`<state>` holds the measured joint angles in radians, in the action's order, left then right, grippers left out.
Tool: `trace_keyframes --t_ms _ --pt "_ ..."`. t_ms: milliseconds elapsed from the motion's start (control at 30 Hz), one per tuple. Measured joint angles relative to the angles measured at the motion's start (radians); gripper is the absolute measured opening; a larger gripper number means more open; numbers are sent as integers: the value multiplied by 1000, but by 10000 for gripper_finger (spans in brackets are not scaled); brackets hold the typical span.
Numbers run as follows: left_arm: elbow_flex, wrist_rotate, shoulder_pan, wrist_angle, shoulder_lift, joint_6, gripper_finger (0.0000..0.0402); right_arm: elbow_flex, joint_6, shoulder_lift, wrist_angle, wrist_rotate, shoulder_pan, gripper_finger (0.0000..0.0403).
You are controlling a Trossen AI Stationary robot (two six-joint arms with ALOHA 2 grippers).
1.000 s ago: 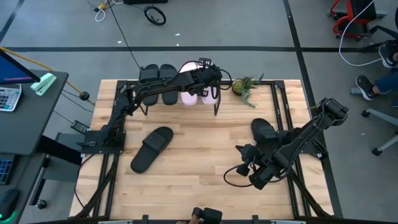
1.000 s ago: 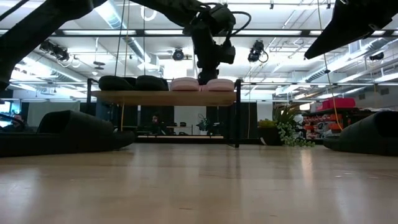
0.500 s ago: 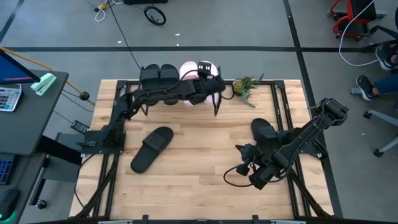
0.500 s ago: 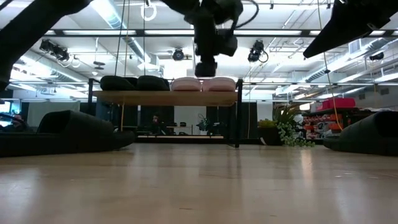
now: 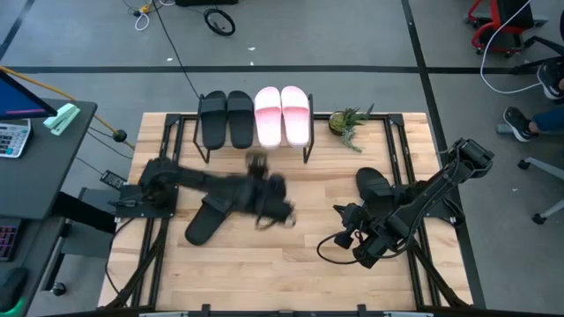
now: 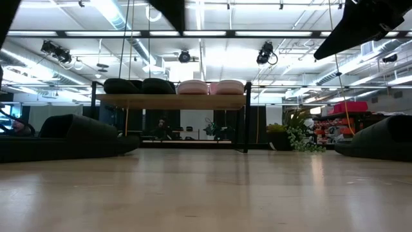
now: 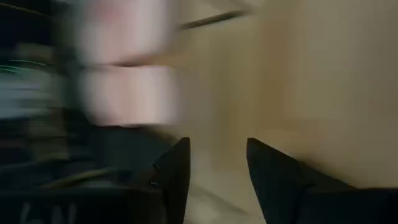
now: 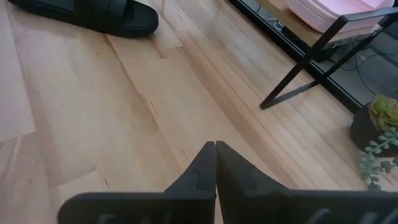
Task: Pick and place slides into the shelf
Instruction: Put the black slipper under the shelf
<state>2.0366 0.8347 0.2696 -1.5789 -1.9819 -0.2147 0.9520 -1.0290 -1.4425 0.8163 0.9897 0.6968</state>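
Observation:
The shelf stands at the table's far edge. Two black slides and two pink slides lie side by side on its top board, also seen in the low view as the pink slides. A third black slide rests on the table left of centre, partly under my left arm. A fourth black slide lies beside my right arm. My left gripper is blurred over the table's middle, open and empty. My right gripper is shut and empty, well above the table's right near part.
A small potted plant stands just right of the shelf at the far edge. Black frame rails run along the table's left and right sides. Bare wood lies between the shelf legs and the near edge. An office chair and a person's legs are beyond the right side.
My left gripper has risen from the pink slides on the shelf and swung fast toward the near edge, now over the table's middle by the loose black slide. Both pink slides stay side by side on the shelf.

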Motion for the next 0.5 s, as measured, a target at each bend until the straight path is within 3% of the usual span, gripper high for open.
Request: trace_keyframes --t_ms 100,133,300,500 --pt "-32 -279 97 37 28 -129 154 0 0 0 -3 0 0 5" --pt "-37 -331 127 44 32 -141 151 0 0 0 -3 1 0 5" --pt "-151 -346 247 14 27 -192 140 0 8 0 -11 6 -1 5" --pt "-440 -396 320 10 32 -422 149 0 9 0 -20 14 -1 5"
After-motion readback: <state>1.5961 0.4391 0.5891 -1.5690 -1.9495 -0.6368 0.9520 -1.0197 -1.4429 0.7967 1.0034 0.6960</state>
